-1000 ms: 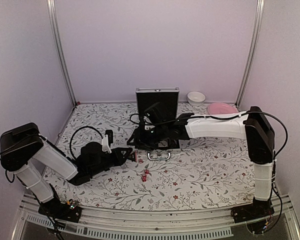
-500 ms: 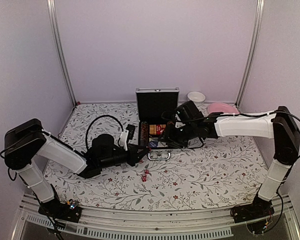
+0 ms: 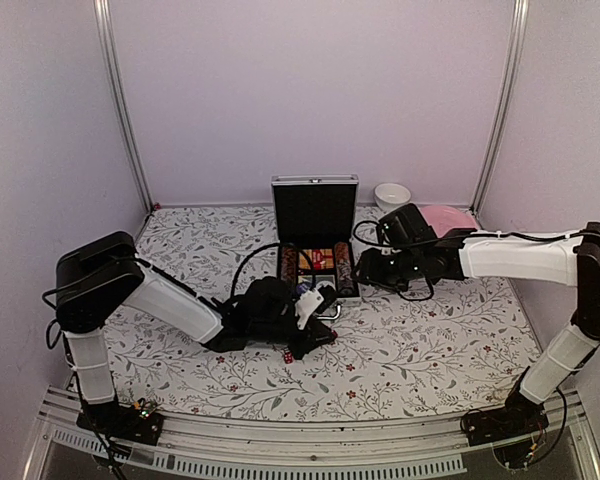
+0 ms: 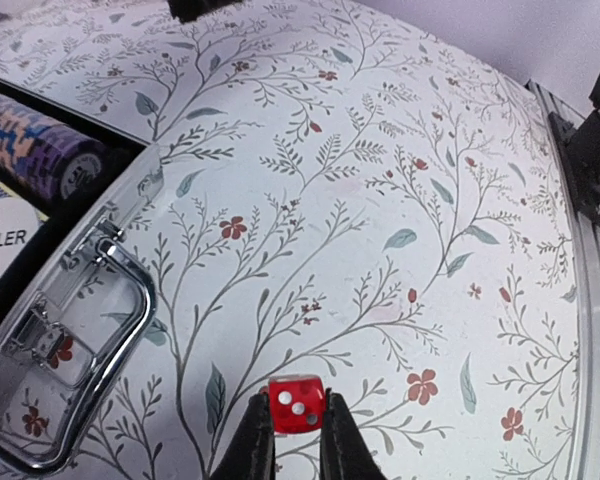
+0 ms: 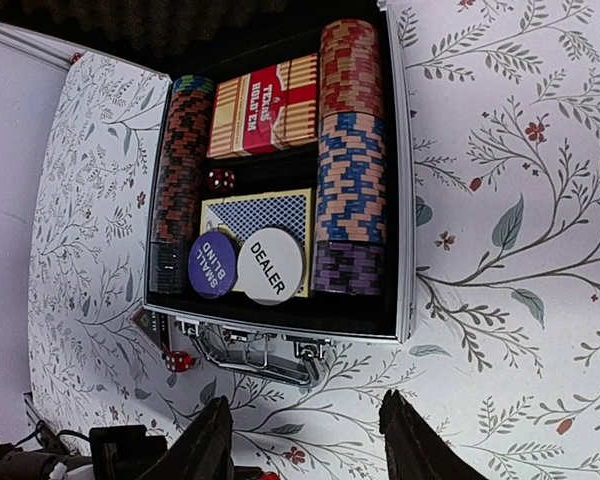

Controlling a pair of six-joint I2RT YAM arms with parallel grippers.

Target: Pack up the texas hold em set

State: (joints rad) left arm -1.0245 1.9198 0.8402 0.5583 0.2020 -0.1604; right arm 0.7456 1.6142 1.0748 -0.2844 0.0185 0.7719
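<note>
The silver case (image 3: 316,262) lies open mid-table with its lid upright. In it are rows of poker chips (image 5: 352,150), the tan-red card pack (image 5: 265,118), a blue deck, a dealer button (image 5: 270,265), a small blind button and a red die (image 5: 220,180). Another die (image 5: 178,360) and the black triangular piece (image 5: 143,322) lie by the handle (image 5: 260,352). My left gripper (image 4: 298,410) (image 3: 294,350) is shut on a red die (image 4: 298,402) low over the cloth, in front of the handle (image 4: 90,340). My right gripper (image 5: 310,440) (image 3: 366,268) hangs open and empty, right of the case.
A pink plate (image 3: 445,216) and a white bowl (image 3: 392,195) stand at the back right. The flowered cloth (image 3: 430,330) covers the table. A metal rail (image 4: 590,300) runs along the near edge. Cables loop off both wrists near the case.
My left gripper has swung right to the front of the case handle, still shut. My right arm has drawn back to the right, off the case, with its jaws slightly wider.
</note>
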